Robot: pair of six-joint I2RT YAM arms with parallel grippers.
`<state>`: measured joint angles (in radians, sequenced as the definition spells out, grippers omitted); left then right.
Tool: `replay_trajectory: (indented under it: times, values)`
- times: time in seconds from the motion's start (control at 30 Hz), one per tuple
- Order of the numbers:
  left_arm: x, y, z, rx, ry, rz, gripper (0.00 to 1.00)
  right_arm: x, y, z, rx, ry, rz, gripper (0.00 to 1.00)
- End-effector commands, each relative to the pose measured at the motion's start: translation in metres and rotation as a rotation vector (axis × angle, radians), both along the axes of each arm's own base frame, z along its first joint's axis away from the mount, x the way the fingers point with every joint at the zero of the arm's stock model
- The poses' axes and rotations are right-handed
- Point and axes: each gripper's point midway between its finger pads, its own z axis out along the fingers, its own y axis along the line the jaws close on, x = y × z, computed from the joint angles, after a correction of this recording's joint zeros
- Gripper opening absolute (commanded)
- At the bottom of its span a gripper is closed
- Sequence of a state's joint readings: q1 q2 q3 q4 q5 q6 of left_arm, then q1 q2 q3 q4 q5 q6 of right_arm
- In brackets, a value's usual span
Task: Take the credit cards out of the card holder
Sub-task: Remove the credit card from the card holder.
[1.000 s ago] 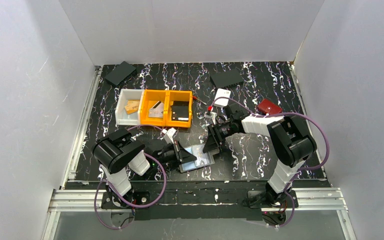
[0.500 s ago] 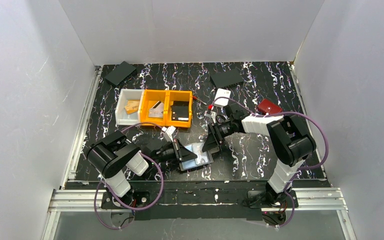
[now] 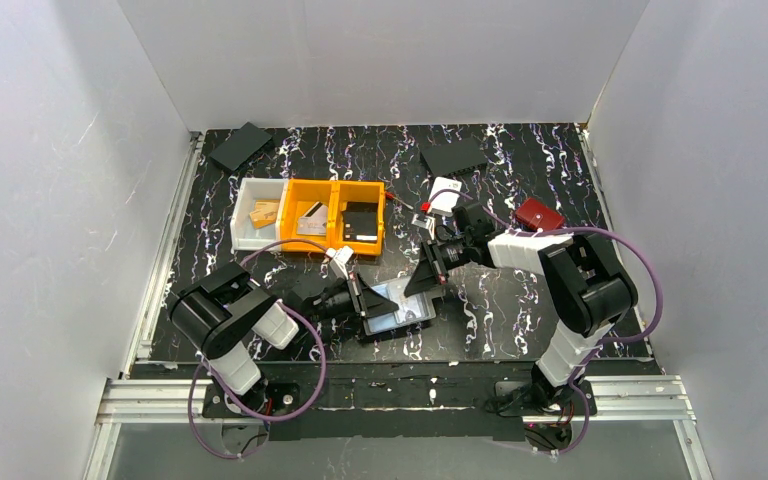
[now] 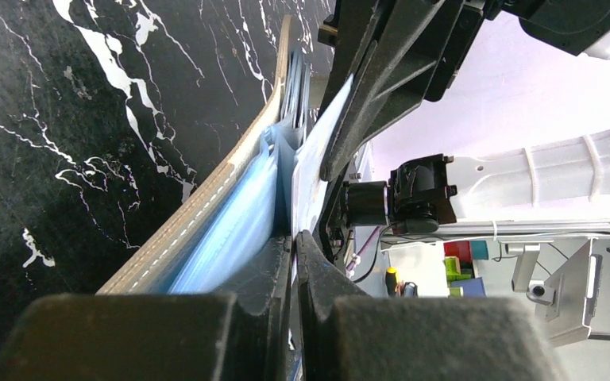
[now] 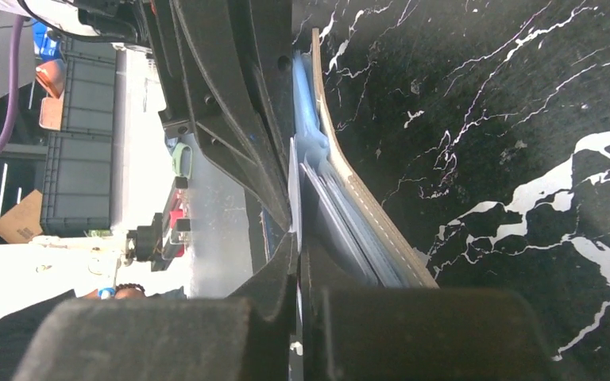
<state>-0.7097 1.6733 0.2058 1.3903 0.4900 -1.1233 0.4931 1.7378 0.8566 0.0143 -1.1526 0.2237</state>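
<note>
The card holder [image 3: 406,312] is held open above the table's front, its pale blue inner face up. My left gripper [image 3: 368,300] comes at it from the left and is shut on a thin flap of the card holder [image 4: 206,208], whose tan stitched back shows beside the jaws. My right gripper [image 3: 427,281] comes from the right and is shut on the edge of a pale credit card [image 5: 294,186] that stands out of the card holder [image 5: 365,218]. In the left wrist view that credit card [image 4: 322,147] runs between both grippers' fingers. Other cards are in view in the bins.
Two orange bins [image 3: 340,215] and a white bin [image 3: 258,228] with small items stand behind the left arm. A small white case [image 3: 446,193] and a red wallet [image 3: 538,213] lie behind the right arm. Flat black pieces [image 3: 241,146] [image 3: 453,156] rest near the back edge.
My right gripper has gone from open to shut on the card's edge. The card holder and both grippers have risen slightly.
</note>
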Motion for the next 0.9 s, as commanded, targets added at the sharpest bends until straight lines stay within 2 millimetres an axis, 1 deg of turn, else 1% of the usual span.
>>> replay_trajectory:
  times: [0.0, 0.13, 0.23, 0.27, 0.3, 0.43, 0.57, 0.7, 0.8, 0.87]
  values:
    - [0.005, 0.000, 0.022, -0.045, -0.075, 0.016, 0.00, -0.002, 0.001, 0.021, 0.071, -0.034, 0.024, 0.01]
    - [0.004, 0.006, 0.021, -0.043, -0.078, 0.023, 0.00, 0.001, -0.002, 0.023, 0.078, -0.039, 0.014, 0.01]
    - [0.002, 0.007, 0.025, -0.054, -0.087, 0.013, 0.00, 0.000, -0.002, 0.027, 0.096, -0.044, 0.019, 0.01]
    - [0.001, 0.006, 0.027, -0.059, -0.091, 0.004, 0.03, -0.002, -0.002, 0.031, 0.109, -0.040, 0.026, 0.01]
    - [0.001, 0.004, 0.031, -0.069, -0.092, -0.004, 0.10, -0.002, -0.002, 0.032, 0.119, -0.043, 0.031, 0.01]
    - [0.002, -0.002, 0.041, -0.095, -0.103, -0.029, 0.29, -0.006, -0.003, 0.040, 0.152, -0.037, 0.056, 0.01]
    - [0.004, -0.005, 0.044, -0.105, -0.099, -0.042, 0.34, -0.008, -0.003, 0.045, 0.167, -0.042, 0.067, 0.01]
    - [0.004, -0.007, 0.046, -0.111, -0.092, -0.049, 0.33, -0.008, -0.003, 0.046, 0.172, -0.041, 0.071, 0.01]
    - [0.005, -0.010, 0.049, -0.121, -0.088, -0.058, 0.25, -0.009, -0.003, 0.046, 0.172, -0.039, 0.071, 0.01]
    - [0.005, -0.013, 0.053, -0.133, -0.086, -0.072, 0.15, -0.008, -0.003, 0.046, 0.170, -0.039, 0.070, 0.01]
